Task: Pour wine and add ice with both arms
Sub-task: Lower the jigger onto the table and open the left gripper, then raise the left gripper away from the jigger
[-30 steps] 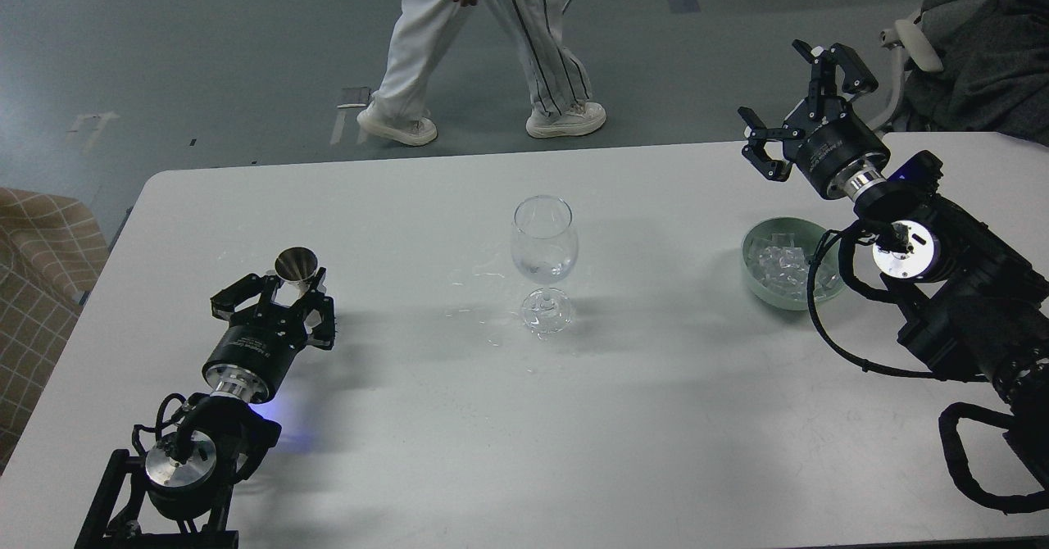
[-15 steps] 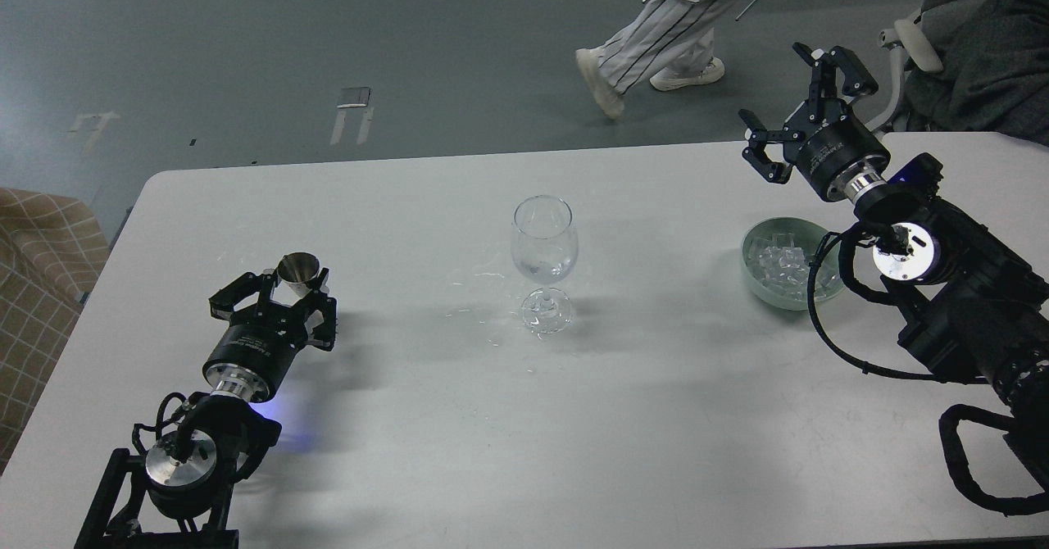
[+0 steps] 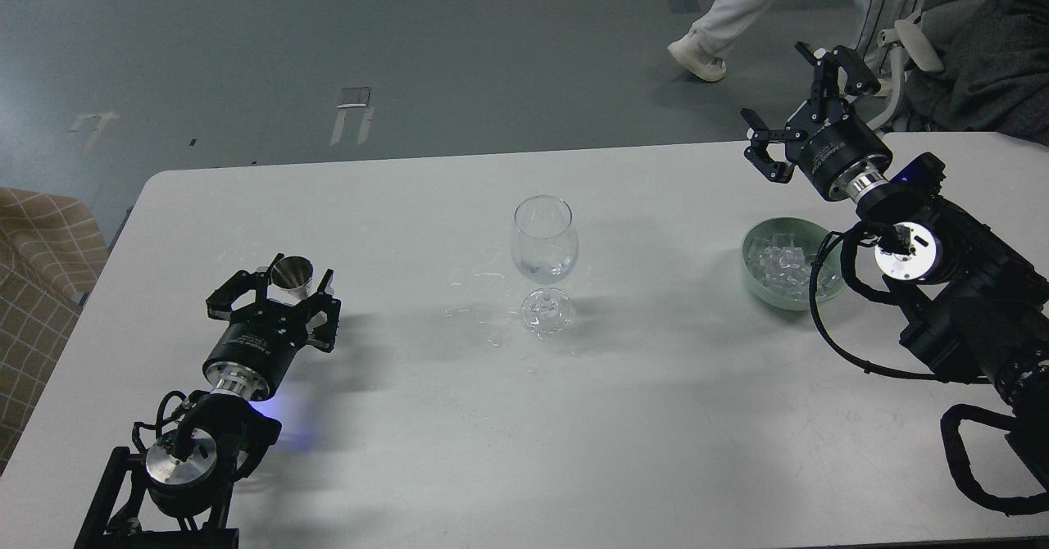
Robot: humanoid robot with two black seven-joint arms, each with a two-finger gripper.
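A clear wine glass [image 3: 544,242] stands upright at the table's middle with a little colourless wine [image 3: 547,269] in its bowl. A small metal measuring cup [image 3: 292,274] stands at front left, between the spread fingertips of my left gripper [image 3: 274,301], which looks open around it; I cannot tell whether they touch. Ice cubes [image 3: 778,262] are piled in a pale green bowl [image 3: 751,246] at the right. My right gripper [image 3: 807,111] is open and empty, raised beyond the bowl near the table's far edge.
Clear drops or splashes [image 3: 483,307] lie on the white table [image 3: 574,434] left of the glass foot. A person [image 3: 737,8] walks on the floor behind the table. A chair with dark cloth [image 3: 975,65] stands at back right. A checked cushion [image 3: 33,279] is at left.
The person has walked from behind the middle to the back right. My left gripper has opened wider around the metal cup. My right gripper has barely moved.
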